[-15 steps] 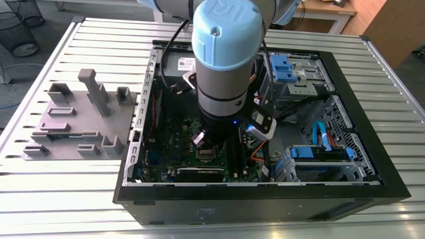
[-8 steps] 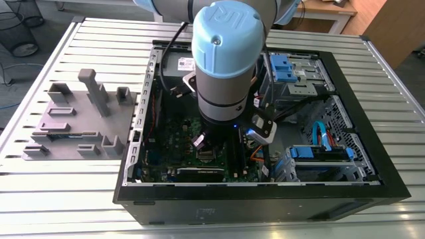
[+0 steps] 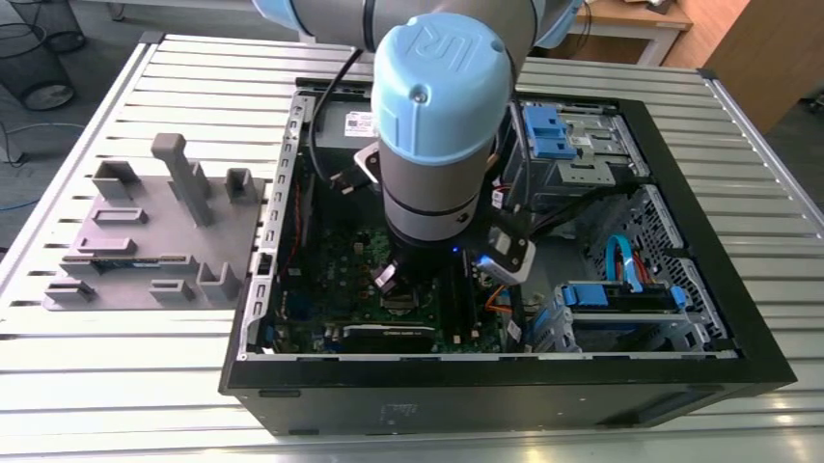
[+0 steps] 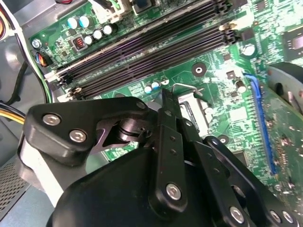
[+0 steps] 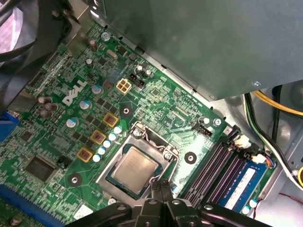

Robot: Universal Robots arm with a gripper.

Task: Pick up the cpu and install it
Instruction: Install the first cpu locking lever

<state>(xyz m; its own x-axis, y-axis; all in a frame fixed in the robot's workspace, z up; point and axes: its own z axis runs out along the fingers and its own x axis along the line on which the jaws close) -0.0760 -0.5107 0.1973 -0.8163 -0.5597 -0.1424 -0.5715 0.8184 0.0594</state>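
In the first wrist view the gripper (image 5: 160,185) has its two black fingertips pressed together with nothing between them, poised just beside the socket frame (image 5: 137,165). The cpu (image 5: 134,167) lies flat inside that frame, silver-grey top up, its edges parallel to the frame's sides. The fingertips sit at the frame's edge on the side toward the memory slots (image 5: 215,168); whether they touch the frame cannot be told. The retention bracket lies closed around the chip, whose top shows through its window.

In the second wrist view the gripper (image 4: 166,100) again shows its fingers closed flat against each other, empty, above the green motherboard (image 4: 222,94), with part of the socket frame (image 4: 191,106) visible just beyond them and the long black memory slots (image 4: 151,47) further off.

On the far side of the socket frame from the gripper, in the first wrist view, stand a row of small blue-topped capacitors (image 5: 105,144) and three square copper-coloured inductors (image 5: 98,136). A blue memory stick (image 5: 241,182) sits in the slot farthest from the socket frame.

In the exterior view the arm's light-blue-capped joint (image 3: 438,77) reaches down into the open computer case (image 3: 721,289), which lies on a slatted metal table (image 3: 129,376). Beside the case, toward the exterior view's left, rests a grey fixture plate (image 3: 154,236) with upright blocks.
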